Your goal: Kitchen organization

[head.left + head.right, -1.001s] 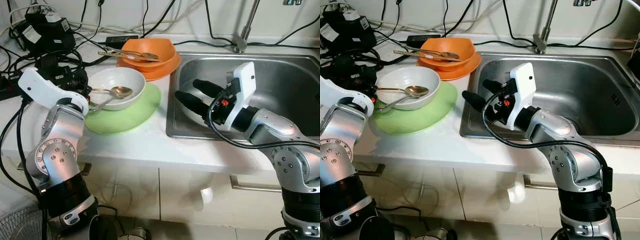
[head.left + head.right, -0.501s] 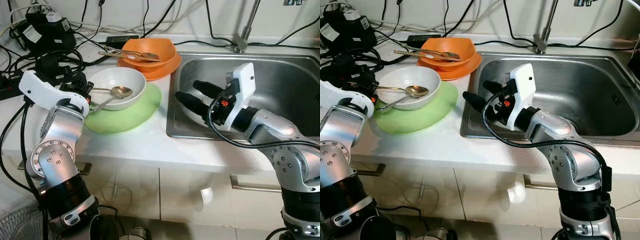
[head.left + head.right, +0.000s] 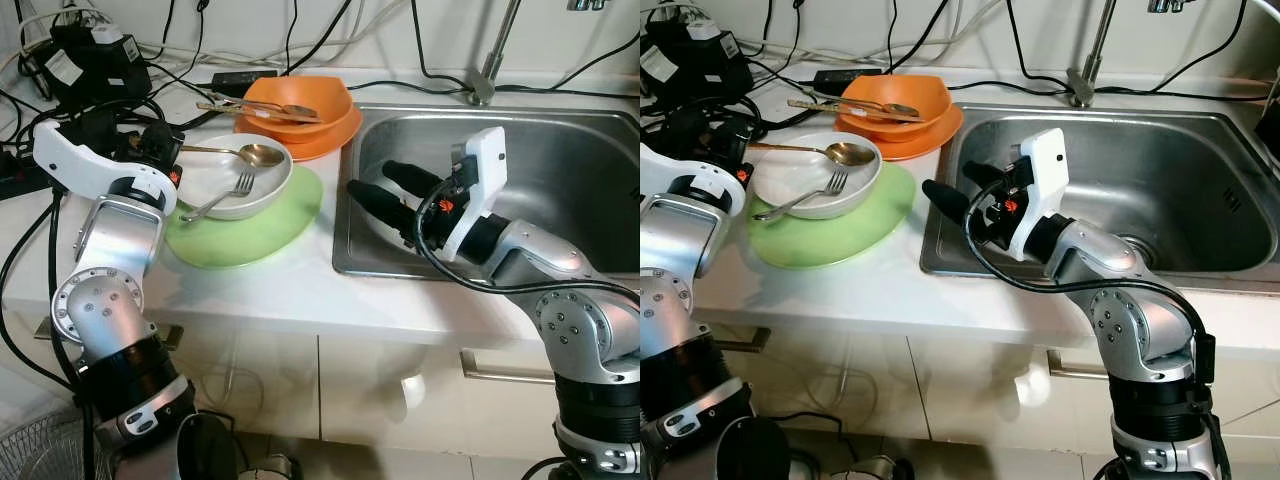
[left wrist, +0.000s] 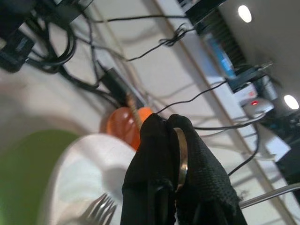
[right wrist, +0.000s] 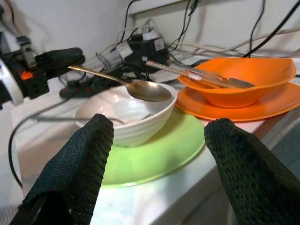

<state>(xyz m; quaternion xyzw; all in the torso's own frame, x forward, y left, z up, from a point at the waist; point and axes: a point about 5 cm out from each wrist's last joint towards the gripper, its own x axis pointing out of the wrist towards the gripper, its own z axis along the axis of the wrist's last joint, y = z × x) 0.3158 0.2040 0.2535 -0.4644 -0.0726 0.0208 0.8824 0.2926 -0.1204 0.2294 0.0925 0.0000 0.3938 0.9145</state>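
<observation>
My left pincer (image 3: 160,150) pinches the handle of the gold metal spoon (image 3: 262,154), which runs straight out from my fingertips, scoop above the far rim of the white ceramic bowl (image 3: 220,190). My right pincer (image 3: 375,185), open and empty, hangs over the steel sink (image 3: 560,150).

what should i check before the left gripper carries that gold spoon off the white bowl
1. Grip on the gold metal spoon: ok, the left gripper is shut on its handle, seen in the left wrist view.
2. Spoon clear of the white ceramic bowl: ok, its head is raised over the rim.
3. Silver fork: ok, it rests inside the bowl, apart from the spoon.
4. Bowl seating: ok, upright on the round green plate.
5. Right gripper: ok, open, over the steel sink, away from the bowl.
6. Spoon contents: cannot tell.
</observation>
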